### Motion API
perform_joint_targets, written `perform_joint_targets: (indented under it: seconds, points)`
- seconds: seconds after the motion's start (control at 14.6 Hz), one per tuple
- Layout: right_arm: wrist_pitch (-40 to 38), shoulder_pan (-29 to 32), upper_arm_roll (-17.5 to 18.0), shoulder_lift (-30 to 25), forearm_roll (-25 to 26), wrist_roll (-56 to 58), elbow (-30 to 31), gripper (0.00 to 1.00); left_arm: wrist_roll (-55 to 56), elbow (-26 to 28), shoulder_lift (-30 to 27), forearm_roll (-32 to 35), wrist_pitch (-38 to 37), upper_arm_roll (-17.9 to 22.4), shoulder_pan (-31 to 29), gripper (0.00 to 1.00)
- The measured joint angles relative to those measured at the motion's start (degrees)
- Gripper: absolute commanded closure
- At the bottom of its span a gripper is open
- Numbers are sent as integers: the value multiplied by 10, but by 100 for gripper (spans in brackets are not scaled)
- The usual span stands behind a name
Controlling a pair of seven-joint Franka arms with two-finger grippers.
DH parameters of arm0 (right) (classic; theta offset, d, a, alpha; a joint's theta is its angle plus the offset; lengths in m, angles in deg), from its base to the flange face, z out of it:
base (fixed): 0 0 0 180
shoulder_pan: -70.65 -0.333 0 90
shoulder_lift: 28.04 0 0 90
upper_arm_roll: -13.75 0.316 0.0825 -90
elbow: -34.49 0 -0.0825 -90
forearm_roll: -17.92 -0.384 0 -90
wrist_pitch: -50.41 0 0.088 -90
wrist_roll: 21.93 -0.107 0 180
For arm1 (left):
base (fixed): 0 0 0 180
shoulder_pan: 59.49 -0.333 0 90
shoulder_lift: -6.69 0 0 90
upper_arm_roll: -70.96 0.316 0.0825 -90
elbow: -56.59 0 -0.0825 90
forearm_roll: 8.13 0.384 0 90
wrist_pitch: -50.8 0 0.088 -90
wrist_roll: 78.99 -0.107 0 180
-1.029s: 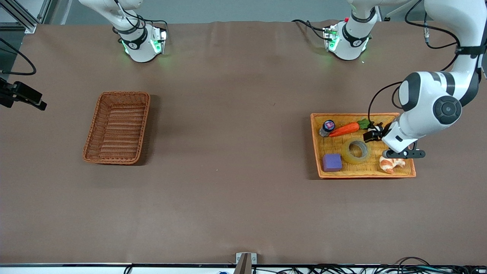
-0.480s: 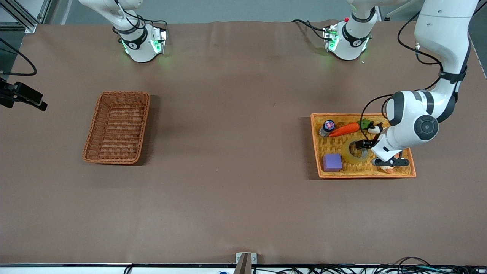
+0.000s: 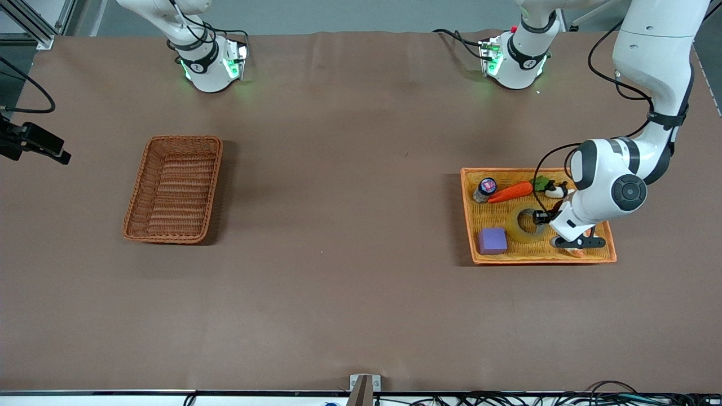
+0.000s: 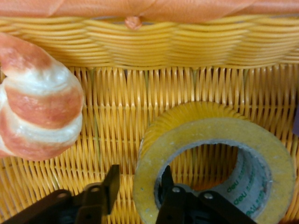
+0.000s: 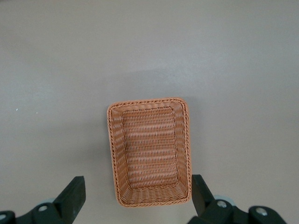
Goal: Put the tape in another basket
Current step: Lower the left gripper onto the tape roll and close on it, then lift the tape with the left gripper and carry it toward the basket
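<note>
The left hand (image 4: pixel 138 186) is low inside the orange-yellow tray basket (image 3: pixel 469 210), which shows at the right of the front view. Its two fingers (image 4: pixel 110 186) stand a little apart and straddle the wall of the tape (image 4: pixel 210 158): one finger is inside the ring's hole, the other just outside the roll. Whether the pads already press on the wall cannot be told; a thin gap shows beside the outer finger.

The tape lies flat on the tray's weave, a translucent yellowish ring with a grey inner core that carries some printed letters. In the front view the tape (image 3: pixel 522 225) sits in the middle of the tray, partly covered by the left arm's wrist.

Close to the hand in the left wrist view lies a croissant-like piece (image 4: pixel 37 102) with orange and white stripes, near the tape but not touching it. Elsewhere in the tray are a purple block (image 3: pixel 492 241), a carrot (image 3: pixel 510 192) and a small bottle (image 3: pixel 484 189).

The right hand (image 5: pixel 138 198) hangs high over the basket (image 5: pixel 149 151), its fingers wide apart and holding nothing. That darker reddish-brown basket (image 3: pixel 175 189) stands at the left of the front view on the brown surface (image 3: pixel 338 225), well apart from the tray.
</note>
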Motion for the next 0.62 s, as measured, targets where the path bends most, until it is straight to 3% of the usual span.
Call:
perform_joint_targets:
  seconds: [0.41,0.62]
  points:
    - [0,0,0,0,0,0,0,0,-15,-21,-56,2,-8,-16,1,99]
    - [0,0,0,1,0,0,1,0,-11,-83,-89,2,-121,-71,3,99]
